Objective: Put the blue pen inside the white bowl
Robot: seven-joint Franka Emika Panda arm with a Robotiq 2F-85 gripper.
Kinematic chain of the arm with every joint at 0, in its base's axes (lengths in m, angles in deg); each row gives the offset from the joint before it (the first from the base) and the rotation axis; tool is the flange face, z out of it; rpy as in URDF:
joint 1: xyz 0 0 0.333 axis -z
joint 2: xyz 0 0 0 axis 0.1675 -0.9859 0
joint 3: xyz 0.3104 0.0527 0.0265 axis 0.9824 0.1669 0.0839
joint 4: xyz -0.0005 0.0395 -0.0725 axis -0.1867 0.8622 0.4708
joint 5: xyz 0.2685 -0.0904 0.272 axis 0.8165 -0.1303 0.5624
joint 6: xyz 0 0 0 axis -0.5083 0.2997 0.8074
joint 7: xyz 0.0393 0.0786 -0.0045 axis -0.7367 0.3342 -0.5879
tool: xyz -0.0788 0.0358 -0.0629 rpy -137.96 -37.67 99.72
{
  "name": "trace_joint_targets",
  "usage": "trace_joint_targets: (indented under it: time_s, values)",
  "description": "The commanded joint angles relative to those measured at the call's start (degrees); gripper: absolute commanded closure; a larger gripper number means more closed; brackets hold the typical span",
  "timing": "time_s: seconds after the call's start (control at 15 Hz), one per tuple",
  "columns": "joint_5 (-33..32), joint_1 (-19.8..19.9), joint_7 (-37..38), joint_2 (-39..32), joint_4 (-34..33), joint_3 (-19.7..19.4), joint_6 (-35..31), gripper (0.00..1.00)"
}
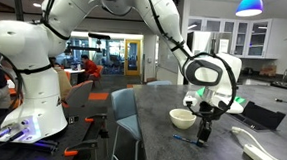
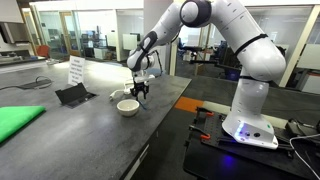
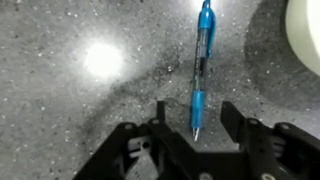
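The blue pen point(image 3: 201, 62) lies flat on the dark speckled countertop; in the wrist view it runs from the top of the picture down to its tip between my fingers. In an exterior view it shows as a thin blue stick point(image 1: 187, 142) in front of the bowl. The white bowl point(image 1: 182, 118) stands upright on the counter beside my gripper; it also shows in the other exterior view point(image 2: 127, 106) and as a pale edge at the top right of the wrist view point(image 3: 308, 35). My gripper point(image 3: 193, 122) is open, pointing down over the pen's tip end, its fingers on either side.
A flat green pad point(image 2: 18, 121) lies near one end of the counter. A black tablet-like object point(image 2: 72, 94) and a long white curved object point(image 1: 265, 148) also lie on the counter. A grey chair point(image 1: 126, 124) stands at the counter's edge.
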Motion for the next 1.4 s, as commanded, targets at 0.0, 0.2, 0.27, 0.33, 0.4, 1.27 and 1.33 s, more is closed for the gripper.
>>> trace_joint_targets:
  time_s: [0.0,0.2,0.27,0.33,0.4,1.27,1.33]
  values:
    - [1.57,0.42,0.03,-0.79,-1.15,0.20,-0.14,0.49]
    - [1.45,0.35,-0.07,-1.17,-1.53,0.20,0.25,0.51]
    - [1.42,0.34,-0.14,-1.33,-1.63,0.24,0.37,0.53]
    - [1.34,0.29,-0.17,-1.51,-1.75,0.26,0.55,0.53]
    - [1.34,0.29,-0.23,-1.63,-1.82,0.31,0.60,0.57]
    - [-1.12,-0.56,-0.75,4.64,-1.78,-1.03,6.38,0.97]
    - [-1.69,-0.72,-0.90,6.04,-2.27,-1.00,8.68,0.97]
